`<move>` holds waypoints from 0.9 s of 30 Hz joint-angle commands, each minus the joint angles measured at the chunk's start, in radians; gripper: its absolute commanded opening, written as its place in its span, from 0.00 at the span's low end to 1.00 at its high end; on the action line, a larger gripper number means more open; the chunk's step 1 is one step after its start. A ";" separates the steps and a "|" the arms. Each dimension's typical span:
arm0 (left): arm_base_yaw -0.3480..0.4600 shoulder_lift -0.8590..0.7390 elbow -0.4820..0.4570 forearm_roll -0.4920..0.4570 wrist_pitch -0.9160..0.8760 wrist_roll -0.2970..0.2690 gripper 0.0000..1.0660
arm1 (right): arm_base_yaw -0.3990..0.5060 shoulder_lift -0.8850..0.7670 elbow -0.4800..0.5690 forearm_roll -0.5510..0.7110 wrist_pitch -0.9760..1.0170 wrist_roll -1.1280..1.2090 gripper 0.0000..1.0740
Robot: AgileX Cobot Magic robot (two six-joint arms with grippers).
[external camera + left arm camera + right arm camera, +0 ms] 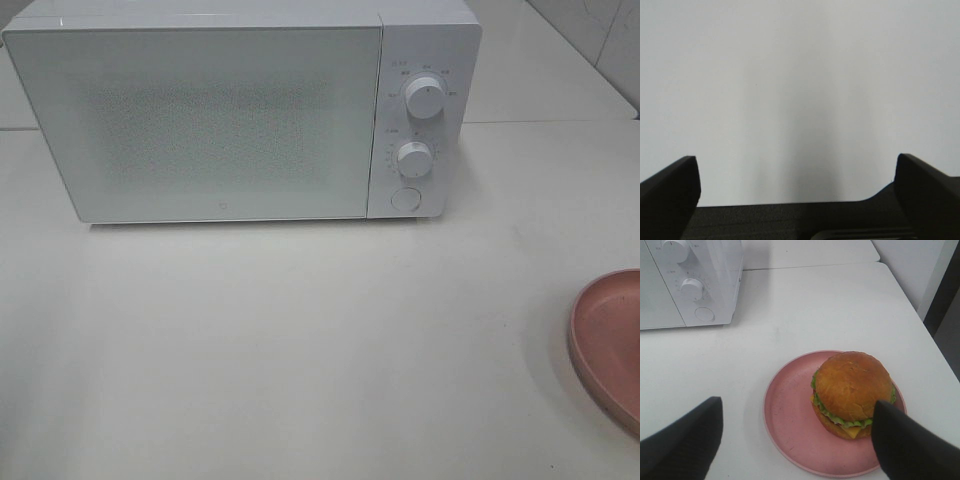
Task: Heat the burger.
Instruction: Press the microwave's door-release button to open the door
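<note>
The burger [852, 390], with a golden-brown bun, green lettuce and yellow cheese, sits on a pink round plate [790, 415] in the right wrist view. My right gripper [797, 432] is open above the plate, its dark fingers [685, 445] spread wide, one beside the burger. In the high view only the plate's edge [610, 340] shows at the right; the burger is out of view there. The white microwave [230, 110] stands at the back with its door shut. My left gripper [797, 185] is open over bare white table.
The microwave has two knobs [425, 98] and a round button [405, 198] on its right panel. The table's right edge [935, 345] runs close to the plate. A seam between table tops [540, 122] runs behind.
</note>
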 commanded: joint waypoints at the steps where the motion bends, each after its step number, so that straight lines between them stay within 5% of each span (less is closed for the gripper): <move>1: 0.003 -0.081 0.007 0.003 -0.008 0.003 0.92 | -0.003 -0.024 -0.001 -0.006 -0.005 -0.013 0.71; 14: 0.003 -0.331 0.007 0.002 -0.009 0.003 0.92 | -0.003 -0.024 -0.001 -0.006 -0.005 -0.013 0.71; 27: 0.102 -0.527 0.009 0.006 -0.010 0.002 0.92 | -0.003 -0.023 -0.001 -0.006 -0.005 -0.013 0.71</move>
